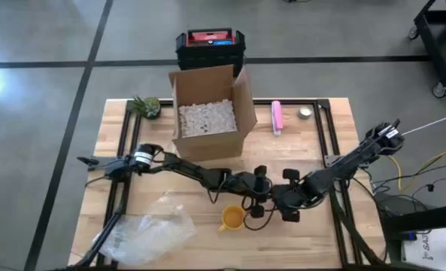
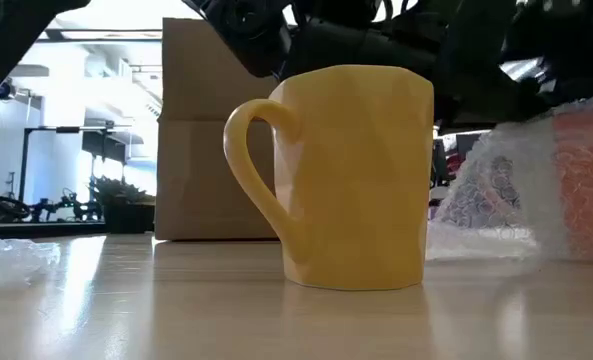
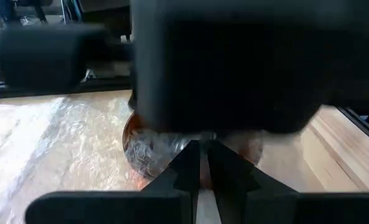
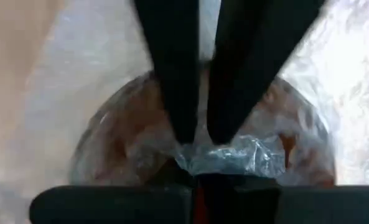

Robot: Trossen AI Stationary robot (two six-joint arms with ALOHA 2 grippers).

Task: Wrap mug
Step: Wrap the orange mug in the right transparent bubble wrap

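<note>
Both tools meet over a bubble-wrapped orange mug [image 4: 203,149].
The left tool [image 3: 200,163] has its fingers pressed together, pinching the bubble wrap [image 4: 234,155] over the middle of the mug's opening — the right tool [image 4: 200,134] does the same there. A bare yellow mug [image 1: 232,218] stands on the surface [image 1: 207,233] just beside both.

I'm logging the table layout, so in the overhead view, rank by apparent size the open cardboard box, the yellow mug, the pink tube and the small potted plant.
1. Open cardboard box
2. Yellow mug and small potted plant: look alike in size, so unranked
3. Pink tube: longer than either, but slim
</note>
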